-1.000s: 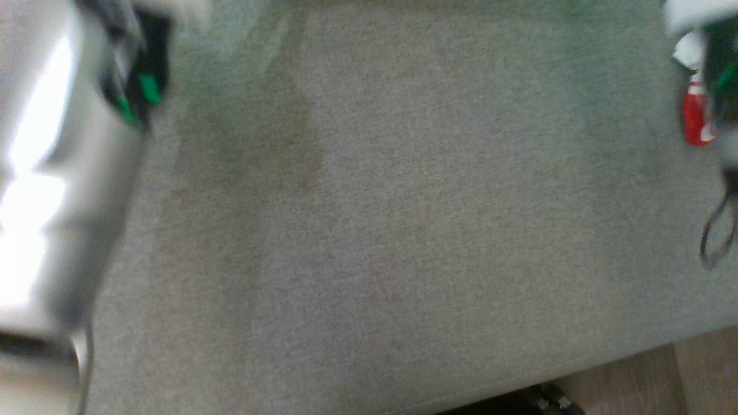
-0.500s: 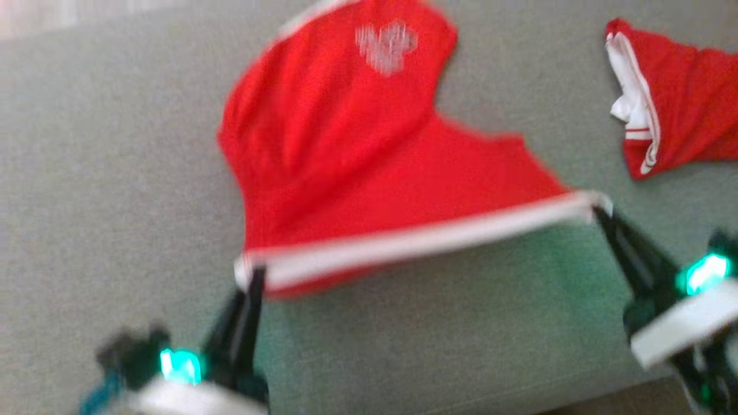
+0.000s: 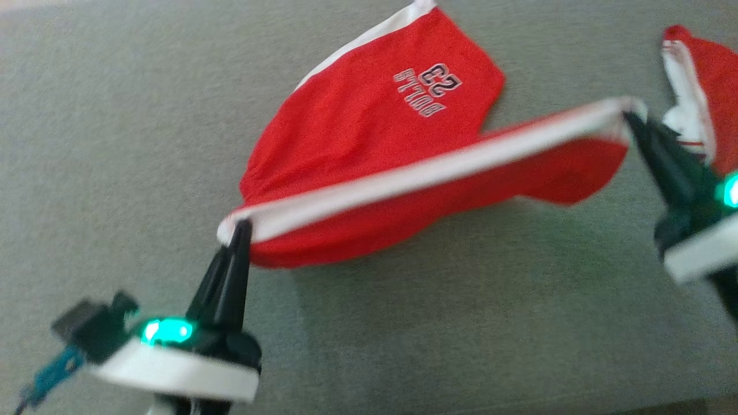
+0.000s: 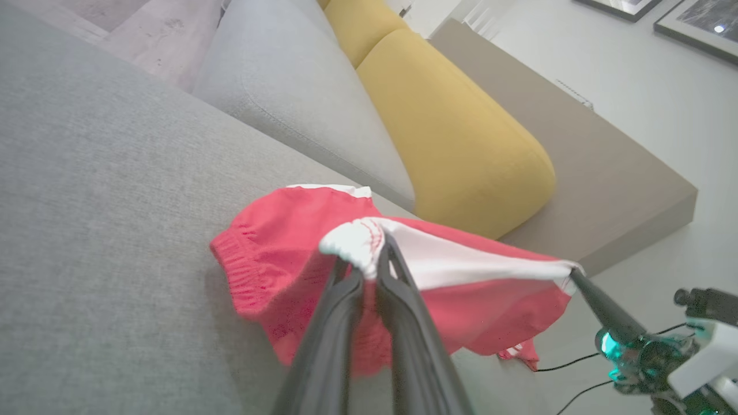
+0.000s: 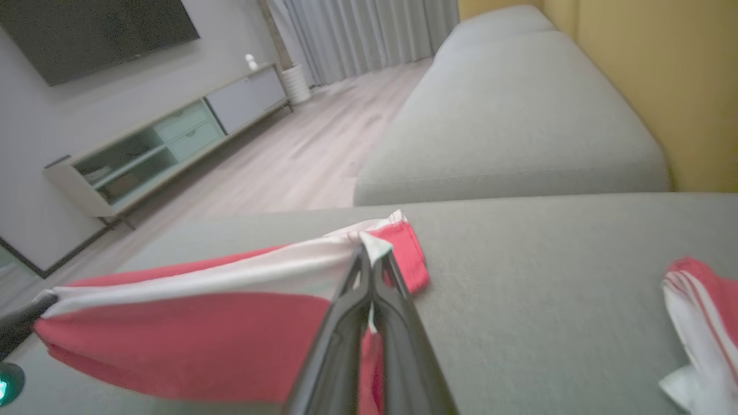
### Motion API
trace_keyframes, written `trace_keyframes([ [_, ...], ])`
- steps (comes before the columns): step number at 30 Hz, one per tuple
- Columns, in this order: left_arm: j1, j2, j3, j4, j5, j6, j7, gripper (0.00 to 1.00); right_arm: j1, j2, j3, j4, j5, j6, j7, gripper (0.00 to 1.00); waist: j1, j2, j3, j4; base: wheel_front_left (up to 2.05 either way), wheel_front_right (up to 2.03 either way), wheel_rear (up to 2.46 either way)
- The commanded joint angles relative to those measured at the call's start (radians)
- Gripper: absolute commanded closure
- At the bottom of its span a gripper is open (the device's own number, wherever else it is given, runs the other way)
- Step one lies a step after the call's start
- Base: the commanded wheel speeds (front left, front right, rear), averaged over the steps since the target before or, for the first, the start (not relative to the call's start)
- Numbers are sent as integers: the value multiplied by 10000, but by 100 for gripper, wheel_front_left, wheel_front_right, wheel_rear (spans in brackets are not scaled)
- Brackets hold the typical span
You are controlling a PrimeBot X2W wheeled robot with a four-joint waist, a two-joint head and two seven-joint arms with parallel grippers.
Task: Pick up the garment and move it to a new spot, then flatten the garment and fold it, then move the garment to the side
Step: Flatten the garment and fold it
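Over sofa (image 3: 115, 144), L/R end effectors (image 3: 241, 226) (image 3: 627, 115) pinch garment (image 3: 369, 115) edge.

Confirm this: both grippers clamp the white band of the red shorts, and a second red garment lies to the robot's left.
Not left: the head view shows the second red garment on the robot's right, beyond the right gripper. The rest stands: the right gripper and the left gripper both clamp the white band of the red shorts.

A grey fabric sofa (image 3: 144, 144) with a mustard-yellow back cushion (image 4: 450, 132) stands on pale wooden floorboards (image 5: 323, 150), near a low glass-fronted cabinet (image 5: 173, 144), pale curtains (image 5: 369, 34) and a dark wall screen (image 5: 98, 29).
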Motion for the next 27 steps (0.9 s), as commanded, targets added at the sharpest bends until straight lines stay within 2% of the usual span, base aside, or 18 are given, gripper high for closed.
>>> trace_keyframes([
  [1, -686, 6, 370, 0, 0, 115, 199, 100, -688, -164, 156, 87, 104, -7, 243, 100, -2, -1, 427, 511, 0, 0, 0],
  [5, -2252, -762, 346, 1013, -180, 365, 679, 100, -2619, -24, 555, 1386, 421, -7, 863, 100, -2, -1, 1011, 1247, 0, 0, 0],
  [10, -4256, -1826, -68, 2570, -136, 243, 1166, 100, -4596, 4, 892, 3077, 341, -7, 1068, 100, -2, -1, 1722, 2005, 0, 0, 0],
  [14, -5470, -2517, -155, 4145, 35, 271, 1160, 100, -5861, 203, 1263, 4417, 221, -7, 1045, 100, -2, -1, 2114, 2336, 0, 0, 0],
  [18, -6209, -2957, -279, 5212, 165, 217, 1141, 100, -6894, 376, 1678, 5618, 87, -7, 1002, 100, -2, -1, 2398, 2575, 0, 0, 0],
  [24, -6483, -3218, -555, 5930, 226, 60, 1242, 100, -7580, 410, 2386, 6661, -41, -7, 775, 100, -2, -1, 2498, 2817, 0, 0, 0],
  [25, -6474, -3238, -589, 5986, 202, 7, 1264, 100, -7664, 415, 2526, 6797, -15, -7, 737, 56, -2, -1, 2506, 2820, 0, 0, 0],
  [26, -6446, -3259, -610, 6029, 146, -41, 1302, 100, -7737, 420, 2653, 6892, 35, -7, 693, 18, -2, -1, 2514, 2810, 0, 0, 0],
  [27, -6421, -3254, -645, 6076, 127, -76, 1342, 100, -7793, 399, 2774, 6994, 70, -7, 668, 0, -2, -1, 2501, 2789, 0, 0, 0],
])
